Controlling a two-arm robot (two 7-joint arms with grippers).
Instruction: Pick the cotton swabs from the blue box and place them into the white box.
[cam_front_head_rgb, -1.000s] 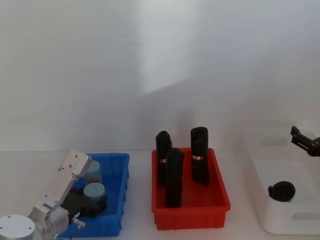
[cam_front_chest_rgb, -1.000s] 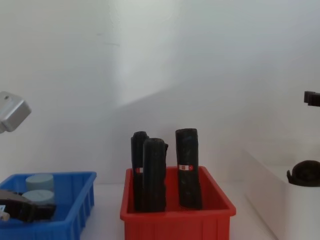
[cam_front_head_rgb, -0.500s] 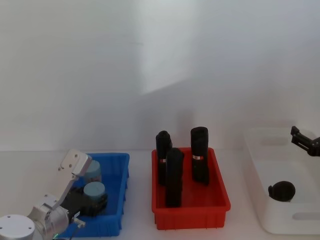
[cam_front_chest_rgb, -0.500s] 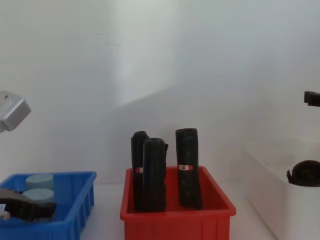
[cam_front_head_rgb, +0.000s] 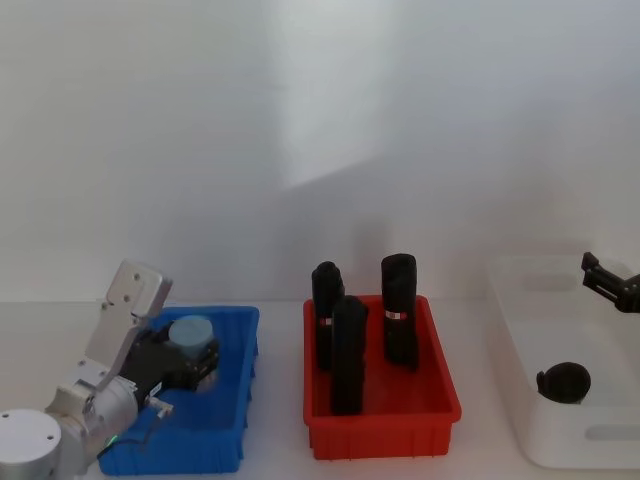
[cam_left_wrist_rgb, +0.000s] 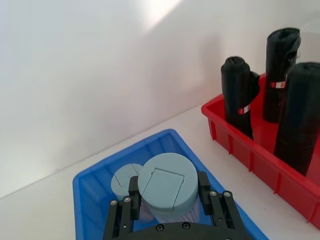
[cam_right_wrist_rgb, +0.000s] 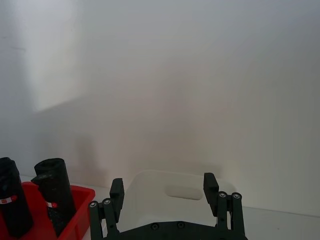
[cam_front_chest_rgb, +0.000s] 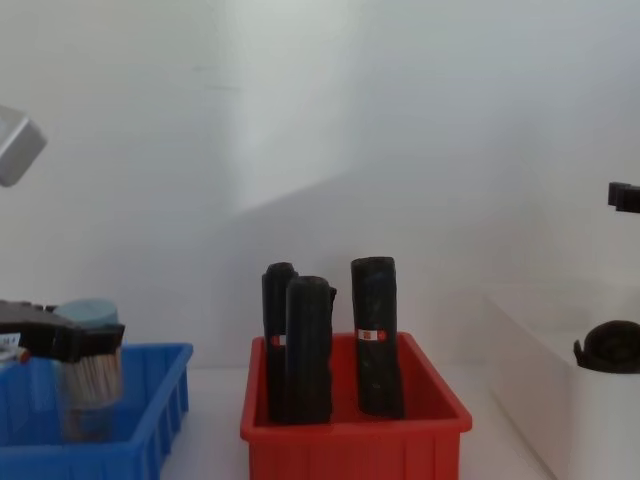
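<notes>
So, three containers in a row. The blue box (cam_front_head_rgb: 232, 446) on the left has two swab tubs in it. The red bin (cam_front_head_rgb: 382, 437) in the middle holds three black rolls (cam_front_head_rgb: 348, 356) standing upright. The white box (cam_front_head_rgb: 520, 405) on the right has just one dark round thing (cam_front_head_rgb: 563, 381) on its floor; can't tell what it is.

The left arm (cam_front_head_rgb: 95, 395) comes in from the lower left corner of the head view and angles forward over the blue box. The left gripper (cam_left_wrist_rgb: 168, 192) sits level over it, one finger on each side of a swab tub (cam_front_chest_rgb: 88, 385), clamped just under the pale cap. From the chest view the cap sits well above the box rim, with the swab sticks showing below the fingers. Can't tell if the tub's base is off the box floor. The second tub (cam_left_wrist_rgb: 122, 178) stands right beside and a bit lower, inside the box.

The right gripper (cam_right_wrist_rgb: 163, 192) hangs above the far right side of the white box, jaws wide apart with nothing between them.
</notes>
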